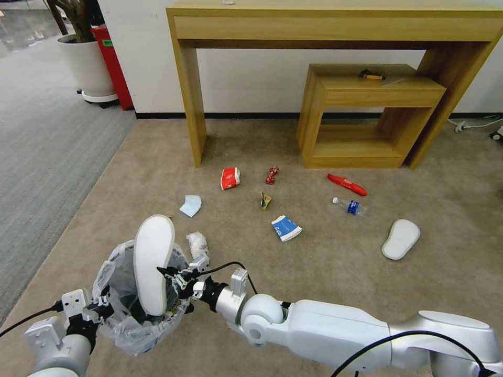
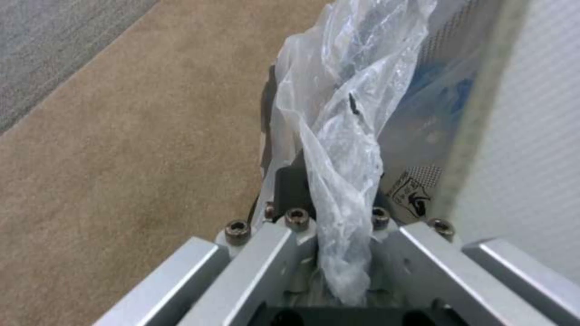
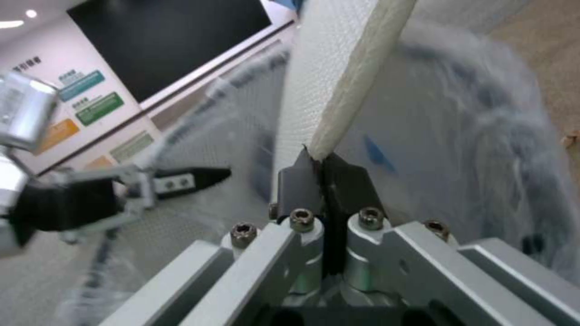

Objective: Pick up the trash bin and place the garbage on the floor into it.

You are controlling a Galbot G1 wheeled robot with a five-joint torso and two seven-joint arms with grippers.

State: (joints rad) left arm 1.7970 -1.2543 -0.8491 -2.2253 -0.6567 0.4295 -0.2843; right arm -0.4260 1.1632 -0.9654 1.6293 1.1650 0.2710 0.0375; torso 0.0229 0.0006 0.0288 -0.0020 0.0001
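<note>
I have the trash bin [image 1: 137,306] lifted at my left side, the left gripper [image 1: 102,305] clenched on its rim and the bunched plastic liner [image 2: 338,149]. The right gripper [image 1: 178,279] is pinched on the edge of 1 white slipper [image 1: 153,262], which stands upright with its lower end inside the bin. I judge this the drop-in step: next I need the right jaws released so it can slide down. More garbage lies on the floor [image 1: 335,262]: a red cup [image 1: 230,178], a blue carton [image 1: 286,228], a bottle [image 1: 349,206] and the second slipper [image 1: 401,239].
</note>
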